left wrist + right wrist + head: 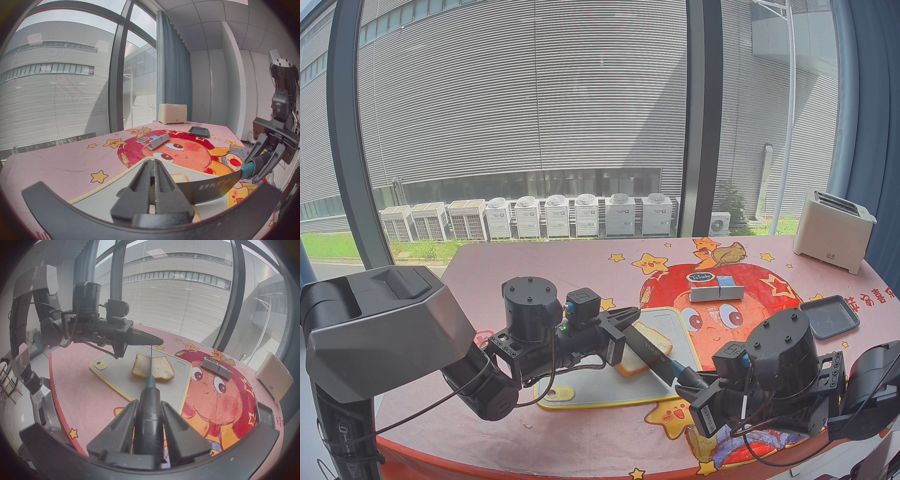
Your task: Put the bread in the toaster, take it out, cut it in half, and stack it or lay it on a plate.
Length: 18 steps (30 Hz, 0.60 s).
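Observation:
A slice of bread [650, 342] [159, 368] lies on the grey cutting board [594, 387] [122, 374]. My right gripper [686, 382] [149, 404] [262, 162] is shut on the teal-and-black handle of a knife. The dark knife blade [650, 353] [209, 187] runs across the middle of the slice, and the right wrist view sees it edge-on. My left gripper [634, 312] [153, 162] [160, 341] is shut and holds nothing. It hovers just over the bread's far side, next to the blade. I cannot tell whether it touches either.
The white toaster [833, 230] [172, 113] stands at the table's far right corner. A dark square plate [830, 315] [199, 131] lies in front of it. A grey knife holder [717, 290] [217, 367] sits beyond the board. The table's front edge is close.

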Available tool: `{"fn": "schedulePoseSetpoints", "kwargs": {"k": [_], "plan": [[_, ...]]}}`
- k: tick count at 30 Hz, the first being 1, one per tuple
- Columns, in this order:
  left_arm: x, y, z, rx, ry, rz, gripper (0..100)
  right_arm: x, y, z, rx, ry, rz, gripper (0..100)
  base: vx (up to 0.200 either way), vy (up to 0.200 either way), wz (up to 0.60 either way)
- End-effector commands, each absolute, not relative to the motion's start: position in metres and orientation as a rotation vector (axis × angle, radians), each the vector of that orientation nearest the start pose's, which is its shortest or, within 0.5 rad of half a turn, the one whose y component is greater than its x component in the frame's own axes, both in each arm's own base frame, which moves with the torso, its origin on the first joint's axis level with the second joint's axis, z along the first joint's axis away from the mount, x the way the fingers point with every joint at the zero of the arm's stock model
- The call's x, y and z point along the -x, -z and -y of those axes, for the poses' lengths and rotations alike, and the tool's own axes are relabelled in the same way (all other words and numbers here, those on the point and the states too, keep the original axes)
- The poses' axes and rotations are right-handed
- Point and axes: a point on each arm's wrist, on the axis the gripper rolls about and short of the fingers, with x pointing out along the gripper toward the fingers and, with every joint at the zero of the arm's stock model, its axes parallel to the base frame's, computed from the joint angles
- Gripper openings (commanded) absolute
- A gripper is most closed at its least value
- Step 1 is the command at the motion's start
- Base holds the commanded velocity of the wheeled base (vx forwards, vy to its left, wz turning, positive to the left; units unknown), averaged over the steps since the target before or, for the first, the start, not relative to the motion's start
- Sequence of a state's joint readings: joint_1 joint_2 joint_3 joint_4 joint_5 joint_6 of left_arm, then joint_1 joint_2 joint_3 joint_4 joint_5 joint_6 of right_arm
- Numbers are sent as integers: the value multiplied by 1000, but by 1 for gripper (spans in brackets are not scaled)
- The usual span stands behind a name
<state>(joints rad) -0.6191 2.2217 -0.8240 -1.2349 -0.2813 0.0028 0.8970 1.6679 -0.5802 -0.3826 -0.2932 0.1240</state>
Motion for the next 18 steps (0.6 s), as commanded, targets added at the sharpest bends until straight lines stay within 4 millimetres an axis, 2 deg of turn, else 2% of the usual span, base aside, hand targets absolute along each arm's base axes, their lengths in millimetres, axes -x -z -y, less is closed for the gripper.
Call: {"fn": "schedulePoseSetpoints", "kwargs": {"k": [1, 14, 18], "plan": [[-314, -60, 228, -32, 889, -172, 0, -164, -114, -195, 281, -540, -620, 0, 0, 0, 0], [-315, -55, 229, -35, 891, -184, 0, -165, -117, -196, 266, -539, -611, 0, 0, 0, 0], [-315, -57, 229, -34, 891, -175, 0, -164, -112, -195, 284, -536, -635, 0, 0, 0, 0]]}}
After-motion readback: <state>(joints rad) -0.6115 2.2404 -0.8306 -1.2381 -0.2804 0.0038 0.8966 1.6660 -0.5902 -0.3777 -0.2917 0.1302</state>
